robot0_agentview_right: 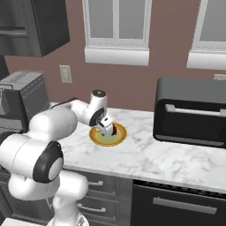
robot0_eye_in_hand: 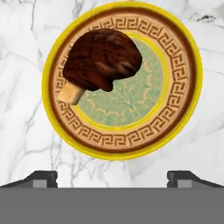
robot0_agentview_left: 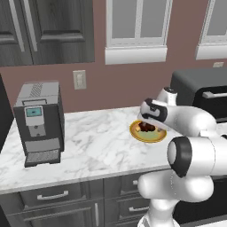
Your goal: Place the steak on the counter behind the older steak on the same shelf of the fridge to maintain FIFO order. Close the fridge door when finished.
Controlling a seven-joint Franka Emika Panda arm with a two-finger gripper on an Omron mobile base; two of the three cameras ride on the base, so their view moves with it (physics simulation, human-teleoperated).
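The room has a reddish-brown wall (robot0_agentview_left: pixel 133 84) with white-framed windows (robot0_agentview_left: pixel 137 26) and dark upper cabinets (robot0_agentview_left: pixel 44 29). The white marble table (robot0_agentview_left: pixel 97 146) runs above dark grey drawers (robot0_agentview_left: pixel 57 195). My left base view shows a coffee machine (robot0_agentview_left: pixel 39 122); my right base view shows a black toaster oven (robot0_agentview_right: pixel 192 112). A yellow-rimmed plate (robot0_eye_in_hand: pixel 183 83) sits on the table, carrying the steak (robot0_eye_in_hand: pixel 103 59). My hand (robot0_eye_in_hand: pixel 112 177) hovers above it, fingers spread apart, grasping nothing.
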